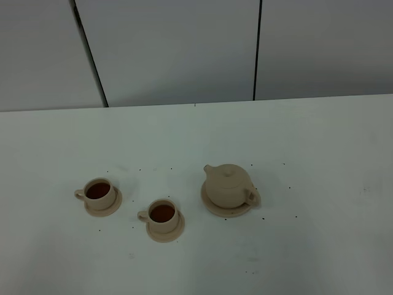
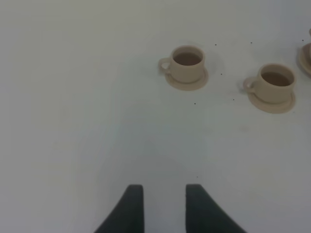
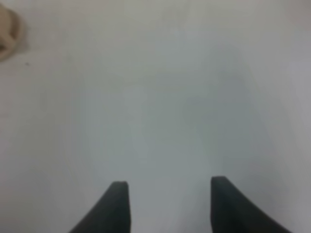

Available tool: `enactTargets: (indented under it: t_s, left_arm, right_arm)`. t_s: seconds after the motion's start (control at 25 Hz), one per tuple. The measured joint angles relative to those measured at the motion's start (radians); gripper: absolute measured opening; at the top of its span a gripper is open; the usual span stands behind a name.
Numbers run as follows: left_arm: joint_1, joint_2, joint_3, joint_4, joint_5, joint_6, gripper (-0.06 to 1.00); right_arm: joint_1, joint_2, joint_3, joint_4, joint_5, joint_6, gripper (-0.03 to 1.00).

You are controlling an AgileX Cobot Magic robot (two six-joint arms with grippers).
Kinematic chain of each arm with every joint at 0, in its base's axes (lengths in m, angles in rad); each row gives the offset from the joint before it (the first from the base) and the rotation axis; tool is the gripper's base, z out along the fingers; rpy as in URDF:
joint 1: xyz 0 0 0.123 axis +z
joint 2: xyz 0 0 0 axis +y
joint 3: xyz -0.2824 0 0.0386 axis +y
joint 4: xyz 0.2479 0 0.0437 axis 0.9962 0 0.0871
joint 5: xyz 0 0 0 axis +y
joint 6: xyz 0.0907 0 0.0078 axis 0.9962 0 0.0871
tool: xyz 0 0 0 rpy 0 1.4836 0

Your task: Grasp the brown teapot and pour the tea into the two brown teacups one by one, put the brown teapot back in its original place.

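The brown teapot (image 1: 228, 184) stands upright with its lid on, resting on the wide saucer that is its original place (image 1: 212, 206), right of the table's centre. Its spout points left. The two brown teacups (image 1: 100, 192) (image 1: 163, 214) sit on small saucers to its left, each holding dark tea. Both cups (image 2: 187, 63) (image 2: 275, 82) also appear in the left wrist view, well ahead of my left gripper (image 2: 164, 194), which is open and empty. My right gripper (image 3: 170, 191) is open wide over bare table. A blurred tan edge (image 3: 7, 31) shows at the corner of that view.
The white table (image 1: 307, 141) carries small dark specks around the tea set. A grey panelled wall (image 1: 178, 49) rises behind the table's far edge. Neither arm shows in the exterior high view.
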Motion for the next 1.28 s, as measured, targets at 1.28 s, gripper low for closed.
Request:
enactTargets:
  t_s: [1.28]
  left_arm:
    - [0.0, 0.0, 0.0, 0.0, 0.0, -0.001, 0.28]
  right_arm:
    - [0.0, -0.158, 0.0, 0.092, 0.011, -0.101, 0.38]
